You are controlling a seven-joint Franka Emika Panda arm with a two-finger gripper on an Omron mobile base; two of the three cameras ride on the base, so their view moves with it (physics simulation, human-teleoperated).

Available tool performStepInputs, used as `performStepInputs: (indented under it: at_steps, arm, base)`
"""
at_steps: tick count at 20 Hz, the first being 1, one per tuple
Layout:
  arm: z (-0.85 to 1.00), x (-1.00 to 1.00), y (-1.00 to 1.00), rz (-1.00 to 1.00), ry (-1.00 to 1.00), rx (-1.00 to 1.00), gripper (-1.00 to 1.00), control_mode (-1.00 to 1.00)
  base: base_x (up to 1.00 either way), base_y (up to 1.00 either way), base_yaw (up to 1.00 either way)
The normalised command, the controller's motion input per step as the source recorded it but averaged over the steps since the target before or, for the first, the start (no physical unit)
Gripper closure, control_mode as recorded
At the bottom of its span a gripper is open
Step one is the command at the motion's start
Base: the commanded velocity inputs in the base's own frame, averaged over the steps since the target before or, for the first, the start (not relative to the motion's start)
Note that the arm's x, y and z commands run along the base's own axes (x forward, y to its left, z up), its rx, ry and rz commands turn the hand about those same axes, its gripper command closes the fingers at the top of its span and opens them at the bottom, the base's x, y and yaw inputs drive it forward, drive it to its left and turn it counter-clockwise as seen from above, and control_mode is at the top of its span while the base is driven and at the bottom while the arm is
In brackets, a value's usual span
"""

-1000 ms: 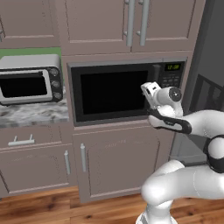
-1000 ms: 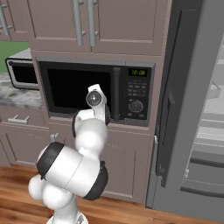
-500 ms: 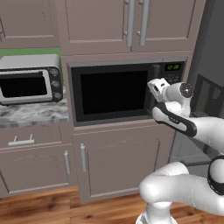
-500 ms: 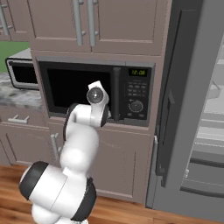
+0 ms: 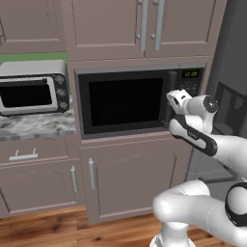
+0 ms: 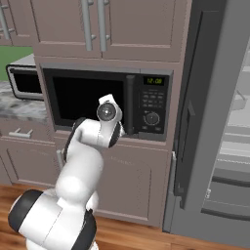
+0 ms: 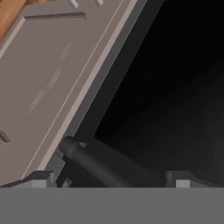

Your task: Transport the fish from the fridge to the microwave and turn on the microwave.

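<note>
The black microwave (image 5: 125, 101) (image 6: 88, 97) is built in under the upper cabinets, with its door shut and its green display lit. My gripper (image 5: 174, 98) hovers just in front of the door's right edge, beside the button panel (image 6: 151, 105). In the hand view the gripper (image 7: 109, 178) is open, with its fingertips (image 7: 41, 177) wide apart. The dark door handle (image 7: 105, 166) runs between them, close up against the dark window. The fridge (image 5: 234, 91) stands to the right, its door (image 6: 195, 112) swung open onto pale shelves. The fish is out of view.
A silver toaster oven (image 5: 31, 89) (image 6: 22, 80) sits on the marble counter (image 5: 38, 126) to the left. Cabinet doors with bar handles (image 5: 91, 173) are below the microwave. The open fridge door stands close on the right of the arm.
The wrist and forearm have drawn back. That took the hand farther from the microwave's handle. The jaws stayed open.
</note>
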Motion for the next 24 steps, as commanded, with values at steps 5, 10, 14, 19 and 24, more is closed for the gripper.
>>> performStepInputs:
  at_steps: [5, 10, 14, 19, 24]
  arm:
    - [0.00, -0.29, -0.12, 0.01, 0.00, 0.00, -1.00, -1.00]
    - [0.00, -0.20, -0.21, 0.00, 0.00, 0.00, -1.00, -1.00]
    - [0.00, -0.08, -0.31, 0.00, 0.00, 0.00, -1.00, -1.00]
    - [0.00, -0.09, -0.27, 0.00, 0.00, 0.00, -1.00, -1.00]
    - [-0.04, -0.13, -0.21, 0.00, 0.00, 0.00, -1.00, -1.00]
  base:
    - [0.00, 0.00, 0.00]
    - [0.00, 0.00, 0.00]
    - [0.00, 0.00, 0.00]
    - [0.00, 0.00, 0.00]
    - [0.00, 0.00, 0.00]
